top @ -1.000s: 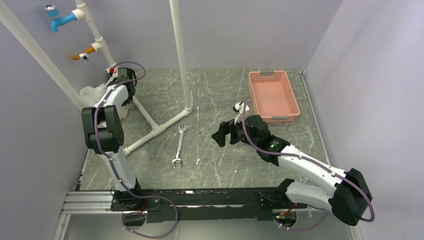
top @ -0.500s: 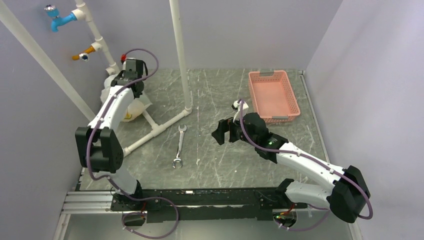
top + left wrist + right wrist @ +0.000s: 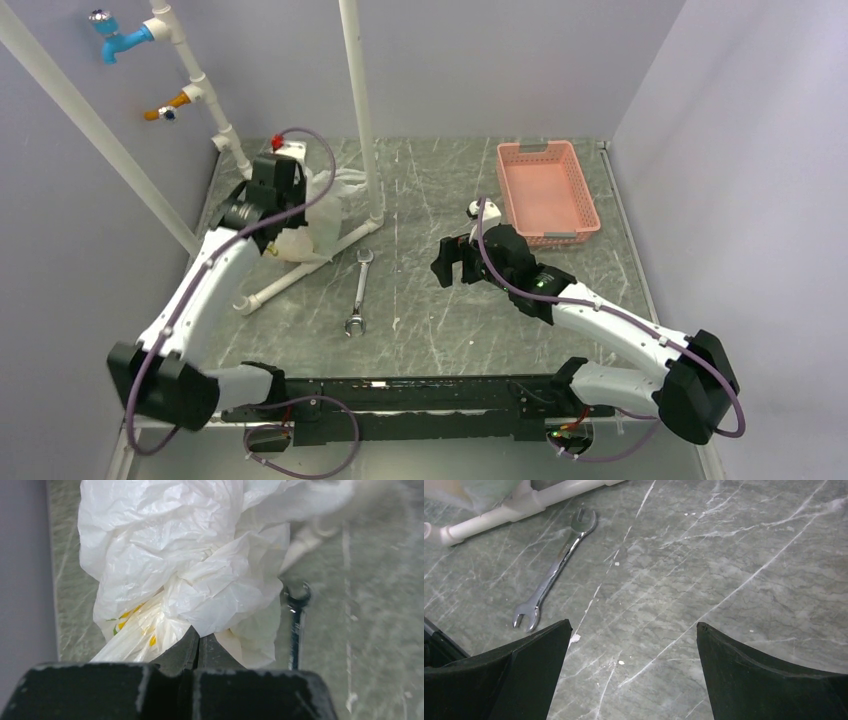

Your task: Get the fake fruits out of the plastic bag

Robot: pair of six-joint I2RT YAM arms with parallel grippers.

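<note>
The crinkly white plastic bag [image 3: 318,218] hangs bunched from my left gripper [image 3: 290,205] over the white pipe frame at the back left. In the left wrist view the bag [image 3: 190,565] fills the upper left and middle, with yellow and green prints low on its left. My left gripper [image 3: 199,639] is shut on a fold of it. The fake fruits are hidden inside the bag. My right gripper [image 3: 448,265] is open and empty above the table's middle; in the right wrist view [image 3: 634,630] only bare table lies between its fingers.
A steel wrench [image 3: 357,291] lies on the grey marble table in front of the pipe frame [image 3: 305,265]. It also shows in the right wrist view [image 3: 555,570]. A pink slotted basket [image 3: 546,190] stands at the back right. An upright white pipe [image 3: 360,110] rises beside the bag.
My left arm has swung from the far left wall rightward, carrying the bag over the pipe frame. My right gripper has barely moved.
</note>
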